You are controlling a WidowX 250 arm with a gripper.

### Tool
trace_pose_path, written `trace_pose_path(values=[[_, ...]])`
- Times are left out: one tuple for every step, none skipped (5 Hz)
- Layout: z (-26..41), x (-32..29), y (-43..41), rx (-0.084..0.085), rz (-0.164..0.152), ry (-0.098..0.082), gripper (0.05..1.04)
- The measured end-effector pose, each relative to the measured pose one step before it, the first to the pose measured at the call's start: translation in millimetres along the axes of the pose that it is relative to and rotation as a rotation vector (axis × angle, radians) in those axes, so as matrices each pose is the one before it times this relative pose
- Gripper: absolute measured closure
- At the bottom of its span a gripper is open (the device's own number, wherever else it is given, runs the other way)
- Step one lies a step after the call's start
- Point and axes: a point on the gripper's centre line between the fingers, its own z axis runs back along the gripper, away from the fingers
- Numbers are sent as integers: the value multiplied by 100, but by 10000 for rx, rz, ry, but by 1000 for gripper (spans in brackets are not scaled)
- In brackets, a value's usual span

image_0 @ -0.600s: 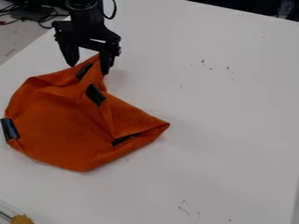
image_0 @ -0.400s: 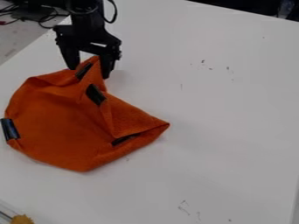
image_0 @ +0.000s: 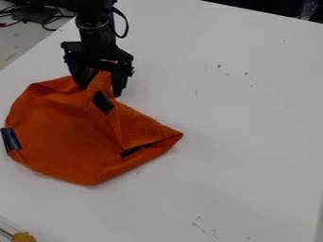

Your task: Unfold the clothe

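The gripper (image_0: 101, 91) hangs over the upper corner of the orange cloth, its fingers open, one on each side of the raised corner fold. The orange cloth (image_0: 63, 137) lies at the left of the table, partly folded. Its right part is creased over toward a point at the right. Black patches sit on it: one (image_0: 103, 102) just below the gripper, one (image_0: 11, 139) at the left edge, and one (image_0: 135, 150) partly under the right fold.
The white table (image_0: 246, 113) extends to the right, with small dark marks on its surface. A yellow-brown object (image_0: 24, 237) is at the bottom left corner. Cables (image_0: 47, 20) lie beyond the table at the upper left.
The gripper has moved down and slightly to the right, so its fingers now stand lower around the cloth's upper corner. The cloth looks the same.
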Motion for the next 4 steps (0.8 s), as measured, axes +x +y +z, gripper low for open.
trace_pose_path(values=[[-1032, -777, -342, -176, 102, 268, 83], [-468, -165, 312, -45, 60, 66, 83], [-705, -123, -11, -104, 37, 104, 129], [-131, 107, 21, 49, 96, -106, 397]])
